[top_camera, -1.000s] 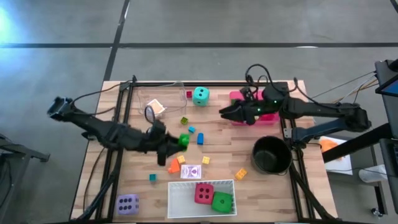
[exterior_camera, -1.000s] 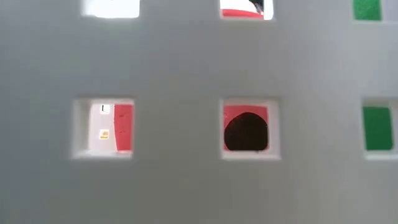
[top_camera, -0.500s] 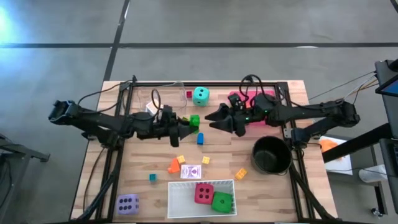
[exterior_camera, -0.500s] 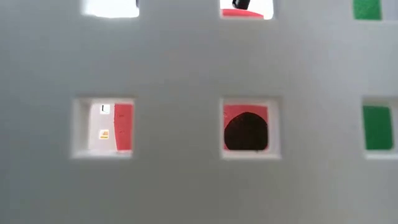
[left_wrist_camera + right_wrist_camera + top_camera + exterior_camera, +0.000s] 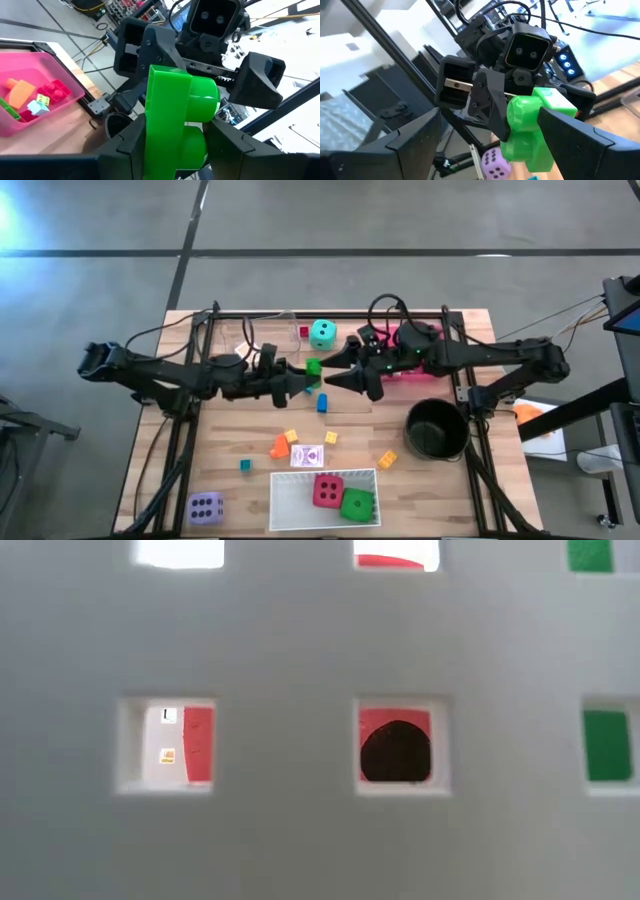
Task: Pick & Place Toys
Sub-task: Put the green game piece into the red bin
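Note:
My left gripper is shut on a green plastic block above the middle of the table. My right gripper faces it from the right, open, with its fingertips right by the green block. A teal die sits on the table at the far side and a purple die at the near left. A red die and a green die lie in the white tray. Small blocks and a card lie on the tabletop. My left gripper pinches the green block's lower part between its two fingers. The fingers lie level and come from the table's left. The block is lifted clear of the table, with its round studs turned sideways. My right gripper: I cannot tell whether its fingers touch the block.
A black pot stands at the right. A pink tray with small blocks lies under the right arm, and a clear tray lies at the far left. The white tray's wall fills the low view.
My left gripper has carried the green block up and toward the table's far edge and right, to the middle. My right gripper has gone toward the table's left, up to the block, and rolled; its fingers now stand just right of the block.

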Tool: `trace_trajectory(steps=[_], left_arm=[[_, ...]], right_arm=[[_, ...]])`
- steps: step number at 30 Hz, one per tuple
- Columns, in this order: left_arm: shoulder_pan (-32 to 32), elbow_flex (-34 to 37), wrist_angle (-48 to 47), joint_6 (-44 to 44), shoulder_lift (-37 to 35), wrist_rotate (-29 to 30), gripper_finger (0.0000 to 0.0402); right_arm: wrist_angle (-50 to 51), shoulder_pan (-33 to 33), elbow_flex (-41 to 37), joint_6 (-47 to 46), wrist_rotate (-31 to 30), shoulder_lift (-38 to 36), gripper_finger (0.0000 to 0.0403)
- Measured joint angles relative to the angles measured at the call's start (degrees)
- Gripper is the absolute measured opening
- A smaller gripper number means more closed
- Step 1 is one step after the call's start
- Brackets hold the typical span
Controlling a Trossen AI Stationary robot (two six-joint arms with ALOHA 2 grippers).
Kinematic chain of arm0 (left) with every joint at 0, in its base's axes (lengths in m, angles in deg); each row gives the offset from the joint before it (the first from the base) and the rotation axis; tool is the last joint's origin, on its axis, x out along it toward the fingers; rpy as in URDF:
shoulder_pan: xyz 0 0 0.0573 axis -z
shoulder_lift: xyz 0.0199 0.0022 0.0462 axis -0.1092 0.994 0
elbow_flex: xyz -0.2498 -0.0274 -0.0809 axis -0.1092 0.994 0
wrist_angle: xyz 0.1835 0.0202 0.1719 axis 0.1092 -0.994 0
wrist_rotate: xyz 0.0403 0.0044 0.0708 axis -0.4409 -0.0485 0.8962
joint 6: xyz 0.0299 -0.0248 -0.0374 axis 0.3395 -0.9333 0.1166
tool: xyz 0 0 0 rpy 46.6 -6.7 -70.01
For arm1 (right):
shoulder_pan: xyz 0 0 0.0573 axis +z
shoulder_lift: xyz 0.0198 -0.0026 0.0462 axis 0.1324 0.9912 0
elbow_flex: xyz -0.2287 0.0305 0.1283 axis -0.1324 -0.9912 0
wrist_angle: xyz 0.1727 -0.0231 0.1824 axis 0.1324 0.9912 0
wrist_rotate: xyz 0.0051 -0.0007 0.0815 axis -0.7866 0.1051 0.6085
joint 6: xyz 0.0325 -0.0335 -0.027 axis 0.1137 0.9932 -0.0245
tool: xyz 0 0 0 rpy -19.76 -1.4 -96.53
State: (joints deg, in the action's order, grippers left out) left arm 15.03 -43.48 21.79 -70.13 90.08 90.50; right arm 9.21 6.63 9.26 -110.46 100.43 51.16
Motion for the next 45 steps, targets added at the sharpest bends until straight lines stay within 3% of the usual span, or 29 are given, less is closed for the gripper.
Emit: trace_trajectory(steps=[7,14,45], left_arm=[[0.0,0.0,0.2,-0.2,0.1,-1.6,0.0158],[0.1,0.0,0.7,-0.3,0.0,-2.7,0.0158],[0.1,-0.1,7.5,0.9,2.3,-3.3,0.0158]], right_arm=[[11.6,0.0,3.6,3.5,-3.3,-1.8,0.033],[13.7,-0.1,4.5,4.0,-3.5,-2.3,0.033],[8.3,-0.3,6.6,5.2,-1.7,2.5,0.0331]])
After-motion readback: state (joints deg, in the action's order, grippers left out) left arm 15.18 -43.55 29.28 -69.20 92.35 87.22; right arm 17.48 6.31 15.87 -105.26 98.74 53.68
